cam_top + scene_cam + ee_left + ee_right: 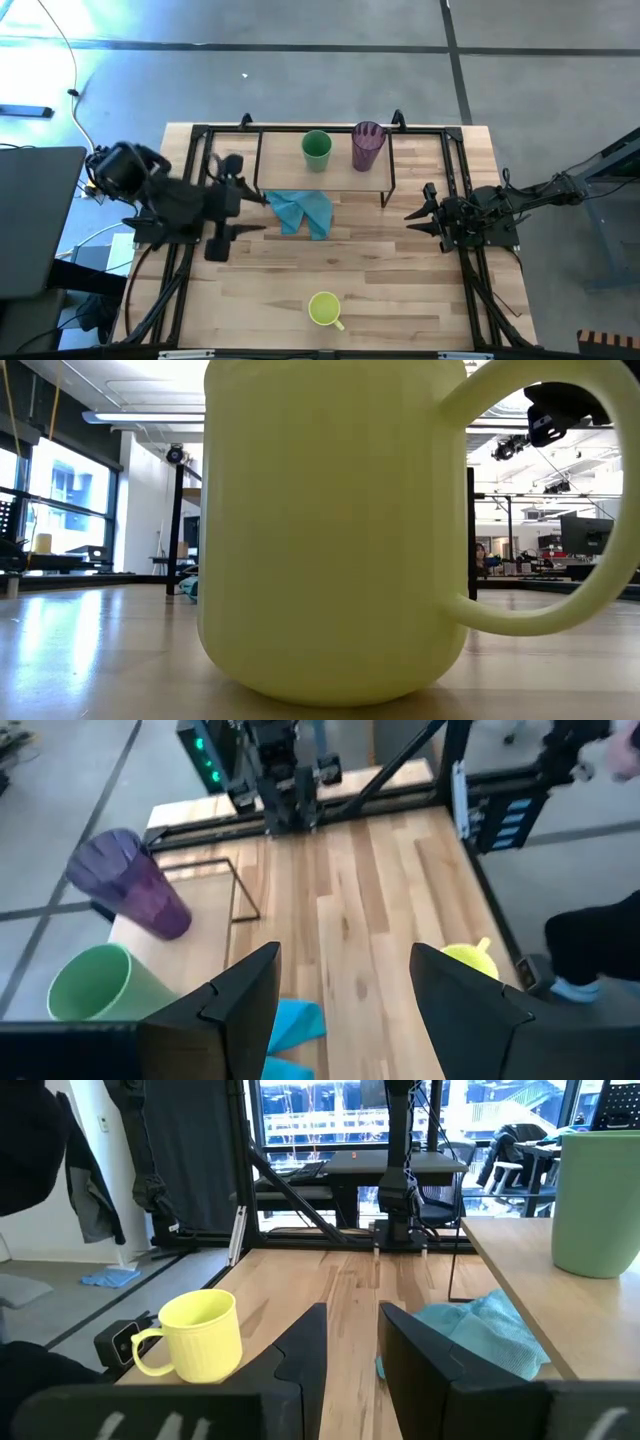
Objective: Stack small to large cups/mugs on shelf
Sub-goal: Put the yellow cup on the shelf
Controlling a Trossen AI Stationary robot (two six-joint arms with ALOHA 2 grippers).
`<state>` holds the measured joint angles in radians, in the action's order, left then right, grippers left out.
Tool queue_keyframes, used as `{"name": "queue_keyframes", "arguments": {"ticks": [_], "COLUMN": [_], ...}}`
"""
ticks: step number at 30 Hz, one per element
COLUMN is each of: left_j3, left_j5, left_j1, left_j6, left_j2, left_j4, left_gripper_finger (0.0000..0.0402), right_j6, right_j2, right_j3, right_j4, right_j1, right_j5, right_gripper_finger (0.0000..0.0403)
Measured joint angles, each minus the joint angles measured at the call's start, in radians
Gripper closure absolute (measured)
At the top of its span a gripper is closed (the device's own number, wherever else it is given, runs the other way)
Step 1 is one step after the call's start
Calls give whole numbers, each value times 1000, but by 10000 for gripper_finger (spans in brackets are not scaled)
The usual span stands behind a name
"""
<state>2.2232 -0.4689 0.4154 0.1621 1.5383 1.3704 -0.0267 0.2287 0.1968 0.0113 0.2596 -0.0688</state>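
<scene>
Left gripper (238,198): fingers spread, empty, beside blue cloth (303,210) | Right gripper (420,214): fingers slightly apart, empty, table's right side | Shelf (280,160): green cup (316,149) and purple tumbler (366,145) upright, side by side | Yellow-green mug (324,308): upright on tabletop (400,290), near front edge.

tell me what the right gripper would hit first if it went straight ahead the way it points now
Probably the blue cloth. The right gripper, empty and slightly open, points across the table toward the left arm, with bare wood before the cloth; depth is uncertain.
</scene>
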Motion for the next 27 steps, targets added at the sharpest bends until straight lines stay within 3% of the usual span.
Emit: {"name": "queue_keyframes", "arguments": {"ticks": [7,15,21,27], "left_j3": [-161,-500,-762,-966], "left_j5": [-98,-270,-414,-451], "left_j1": [97,234,304,314], "left_j6": [108,208,311,370], "left_j2": [-5,-58,-134,-181], "left_j4": [-9,-174,-323,-466], "left_gripper_finger": [190,190,190,190], "right_j6": [-31,-74,-140,-208], "right_j2": [0,26,120,285], "right_j3": [0,0,0,0], "right_j4": [0,15,94,226], "right_j1": [0,8,31,67], "right_j5": [12,24,24,24], "right_gripper_finger": [320,320,320,320]}}
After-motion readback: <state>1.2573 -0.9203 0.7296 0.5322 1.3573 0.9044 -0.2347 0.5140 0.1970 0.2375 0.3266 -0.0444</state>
